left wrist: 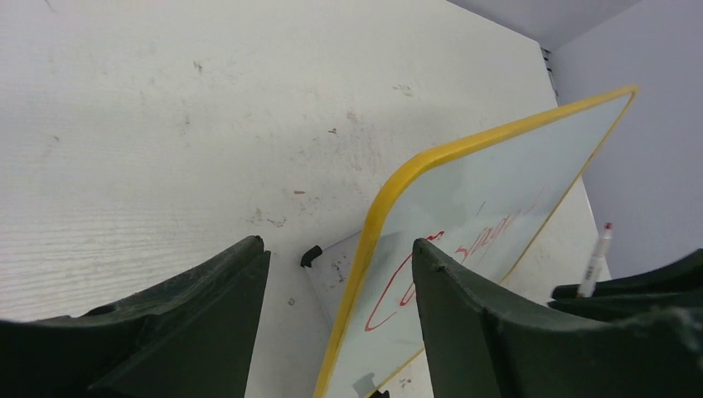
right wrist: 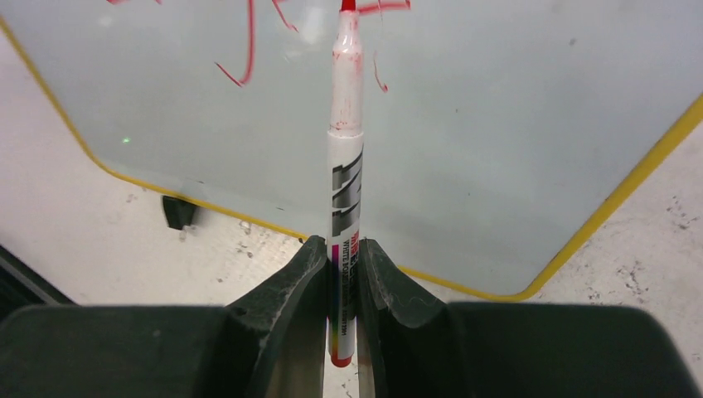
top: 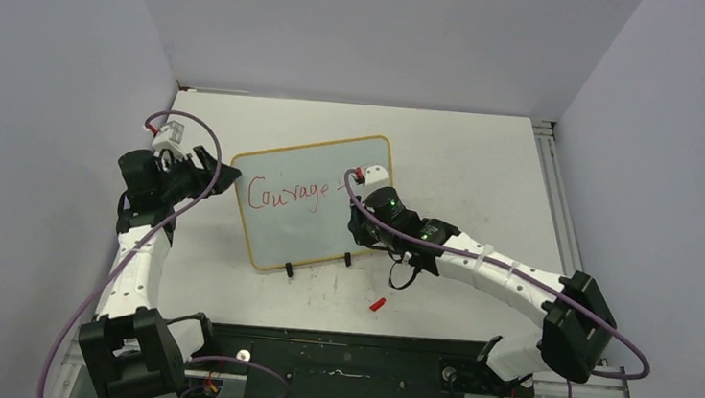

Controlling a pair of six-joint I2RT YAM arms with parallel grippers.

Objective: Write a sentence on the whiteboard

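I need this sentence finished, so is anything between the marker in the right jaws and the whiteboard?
Nothing visible. The marker, clamped in the right jaws, has its red tip clear of the whiteboard face beside the red strokes. The left jaws straddle its frame, well aside.

Greyish walls (top: 373, 28) (perhaps panels), scuffed tabletop (top: 467, 161)
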